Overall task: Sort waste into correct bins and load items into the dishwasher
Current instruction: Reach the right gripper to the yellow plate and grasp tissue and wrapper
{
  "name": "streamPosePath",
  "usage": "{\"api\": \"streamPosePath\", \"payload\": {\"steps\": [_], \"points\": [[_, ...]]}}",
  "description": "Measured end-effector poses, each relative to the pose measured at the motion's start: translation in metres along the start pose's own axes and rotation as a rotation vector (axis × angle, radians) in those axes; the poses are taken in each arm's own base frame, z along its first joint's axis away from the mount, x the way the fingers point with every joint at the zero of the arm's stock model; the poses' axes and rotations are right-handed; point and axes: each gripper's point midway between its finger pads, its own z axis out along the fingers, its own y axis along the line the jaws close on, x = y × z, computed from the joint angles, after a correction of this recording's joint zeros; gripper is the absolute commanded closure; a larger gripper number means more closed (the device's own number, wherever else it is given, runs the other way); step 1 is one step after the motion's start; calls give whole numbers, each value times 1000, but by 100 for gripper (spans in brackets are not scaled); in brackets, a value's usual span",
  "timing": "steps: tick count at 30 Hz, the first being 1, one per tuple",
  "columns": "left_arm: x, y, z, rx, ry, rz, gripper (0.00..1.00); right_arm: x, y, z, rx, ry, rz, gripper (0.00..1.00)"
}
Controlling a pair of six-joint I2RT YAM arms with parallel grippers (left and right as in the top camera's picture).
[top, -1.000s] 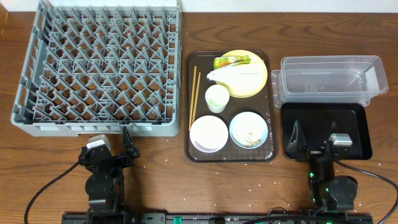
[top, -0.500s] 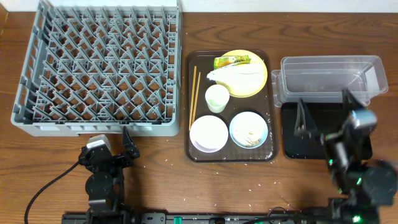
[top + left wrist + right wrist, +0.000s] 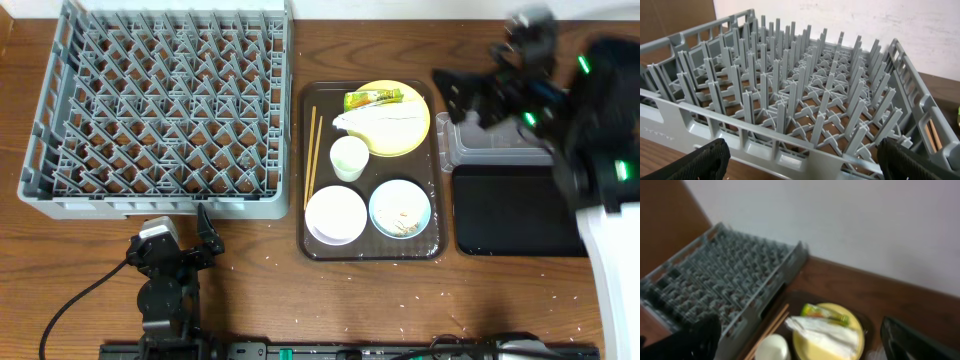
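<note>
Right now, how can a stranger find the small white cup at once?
Find the dark brown serving tray right of the grey dish rack. The small white cup stands near its middle, beside the yellow plate. It is narrower than the white bowl and the light blue bowl.

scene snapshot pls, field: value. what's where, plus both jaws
dish rack: left, empty
serving tray: centre, holds all the dishes
yellow plate: wrapper and napkin on it
cup: between plate and white bowl
blue bowl: scraps inside
chopsticks: along tray's left edge
clear tub: right, far side
black tray: right, near side
left gripper: jaws open, facing rack, empty
right gripper: high over tub's left end, jaws open, empty
</note>
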Motion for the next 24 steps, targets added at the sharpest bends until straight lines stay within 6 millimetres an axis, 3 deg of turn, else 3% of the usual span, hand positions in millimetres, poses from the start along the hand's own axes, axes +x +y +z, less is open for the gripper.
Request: {"api": "streamPosePath", "payload": {"steps": [4,10,24], "points": [[0,0,0,0,0,0,6,6,5,41,-17,180,21,1],[0,0,0,0,0,0,5,40,-2,103,-26,392,-31,1],[0,0,0,0,0,0,5,165,-61,210,-107,684,-444,1]]}}
